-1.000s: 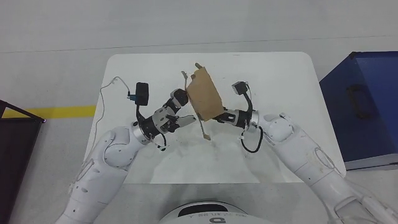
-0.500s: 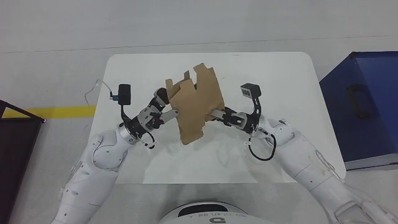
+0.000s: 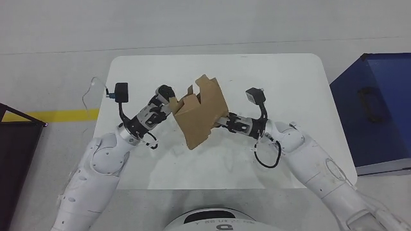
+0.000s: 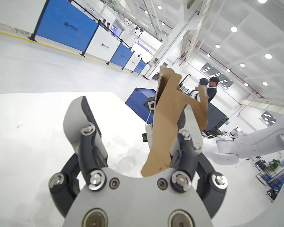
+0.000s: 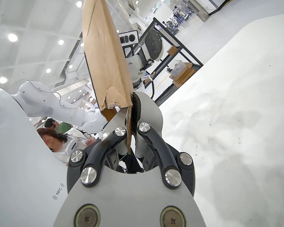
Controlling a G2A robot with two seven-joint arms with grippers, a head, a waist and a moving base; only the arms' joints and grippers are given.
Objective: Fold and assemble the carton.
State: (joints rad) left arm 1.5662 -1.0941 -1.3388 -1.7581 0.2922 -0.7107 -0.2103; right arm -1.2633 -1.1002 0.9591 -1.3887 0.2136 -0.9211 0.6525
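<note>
Over the last second the carton (image 3: 200,117) had turned from a narrow, nearly edge-on diamond to a broad face-up sheet, and in the last half second it had drawn in slightly while the left arm shifted outward toward its own side of the tabletop (image 3: 282,160).

The carton hung tilted in the air over the middle of the tabletop, its notched flaps at the far end and its lower corner toward the robot. Bare white surface lay on every side of it, out to the rounded corners. A blue bin (image 3: 376,112) stood on the floor right beside the right edge.

There were one carton and two end effectors. The right end effector (image 5: 130,109) was pinched closed on the carton's torn edge. The left end effector (image 4: 137,109) stood wide, the cardboard lying against the inner face of one finger, the other finger (image 4: 85,119) well apart from it.
</note>
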